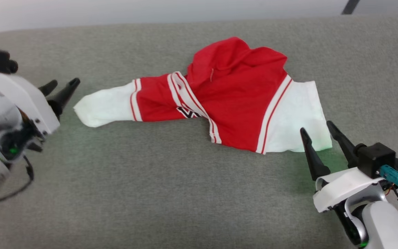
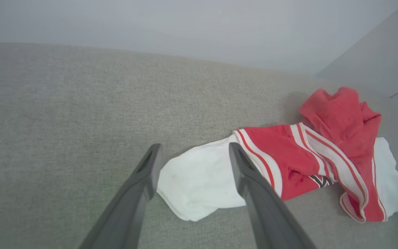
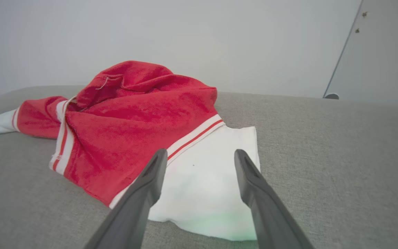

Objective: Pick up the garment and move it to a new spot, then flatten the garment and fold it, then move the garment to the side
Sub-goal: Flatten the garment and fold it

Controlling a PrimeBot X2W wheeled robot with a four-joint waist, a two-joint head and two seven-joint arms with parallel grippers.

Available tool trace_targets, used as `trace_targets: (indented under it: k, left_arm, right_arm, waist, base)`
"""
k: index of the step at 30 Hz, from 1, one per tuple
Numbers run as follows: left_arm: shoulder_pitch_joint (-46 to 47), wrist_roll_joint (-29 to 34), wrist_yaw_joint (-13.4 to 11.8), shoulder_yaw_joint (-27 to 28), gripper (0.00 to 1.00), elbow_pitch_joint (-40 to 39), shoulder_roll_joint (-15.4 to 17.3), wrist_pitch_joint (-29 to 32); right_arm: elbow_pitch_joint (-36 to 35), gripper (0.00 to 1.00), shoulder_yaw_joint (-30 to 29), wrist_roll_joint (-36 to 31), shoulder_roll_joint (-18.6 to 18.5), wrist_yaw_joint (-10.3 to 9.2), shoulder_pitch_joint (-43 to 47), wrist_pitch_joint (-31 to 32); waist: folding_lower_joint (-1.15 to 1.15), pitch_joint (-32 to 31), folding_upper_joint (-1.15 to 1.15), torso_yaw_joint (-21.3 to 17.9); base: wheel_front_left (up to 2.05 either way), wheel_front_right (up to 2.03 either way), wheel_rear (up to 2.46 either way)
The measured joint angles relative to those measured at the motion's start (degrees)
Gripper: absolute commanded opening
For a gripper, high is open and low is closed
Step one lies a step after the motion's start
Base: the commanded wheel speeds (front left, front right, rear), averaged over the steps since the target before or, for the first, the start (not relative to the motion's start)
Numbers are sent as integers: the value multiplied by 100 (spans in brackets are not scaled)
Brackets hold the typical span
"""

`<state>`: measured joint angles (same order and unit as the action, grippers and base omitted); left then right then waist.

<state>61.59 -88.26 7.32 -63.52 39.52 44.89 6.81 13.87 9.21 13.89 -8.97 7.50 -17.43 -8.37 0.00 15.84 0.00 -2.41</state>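
The garment (image 1: 233, 100), a red jersey with white sleeves and red-and-white striped trim, lies crumpled on the grey fabric surface (image 1: 157, 186). One white sleeve stretches left and the other lies flat at the right. A bit of black lettering peeks out near its middle. My left gripper (image 1: 62, 88) is open, just left of the left sleeve's end (image 2: 199, 183), holding nothing. My right gripper (image 1: 318, 129) is open at the near edge of the right sleeve (image 3: 212, 180), also holding nothing.
The grey cushion-like surface spreads wide on all sides of the jersey, with a pale wall (image 3: 199, 38) behind it. A dark leg-like bar (image 1: 349, 7) shows at the far right edge.
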Motion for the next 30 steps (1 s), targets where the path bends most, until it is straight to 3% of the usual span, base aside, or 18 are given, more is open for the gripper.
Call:
trace_targets:
  k: [5, 10, 12, 16, 20, 23, 30]
  left_arm:
    - [-609, 420, -8, 33, 100, -610, -2, -1429]
    - [-1251, 989, -499, 169, 100, -1324, 13, -2153]
    - [-1563, 1269, -821, 673, 100, -1647, -52, -2170]
    - [-2426, 2648, -1472, 1976, 100, -2528, -275, -2194]
    - [-3617, 3847, -1782, 2927, 100, -3355, -725, -2189]
    - [-4256, 4523, -1781, 3553, 100, -3772, -1049, -2190]
    - [-4941, 5343, -1281, 4348, 100, -3930, -1739, -2190]
  right_arm:
    - [-188, 100, 538, 120, -646, 0, -39, 712]
    - [-539, 100, 1105, 575, -1322, 0, -64, 1571]
    - [-709, 100, 1354, 778, -1655, 0, -94, 1934]
    - [-1078, 100, 1885, 1194, -2374, 0, -265, 2727]
    - [-1332, 100, 2369, 1624, -3029, 0, -569, 3297]
    - [-1370, 100, 2652, 1828, -3397, 0, -844, 3578]
    - [-1267, 100, 3538, 2112, -3889, 1, -1355, 4062]
  waist:
    - [0, -159, 0, 221]
    - [0, -273, 0, 490]
    - [0, -297, 0, 602]
    - [0, -295, 0, 834]
    - [0, -240, 0, 1029]
    - [0, -171, 0, 1152]
    - [0, 59, 0, 1387]
  base:
    - [0, 0, 0]
    - [0, 0, 0]
    - [0, 0, 0]
    - [0, 0, 0]
    - [0, 0, 0]
    - [0, 0, 0]
    - [0, 0, 0]
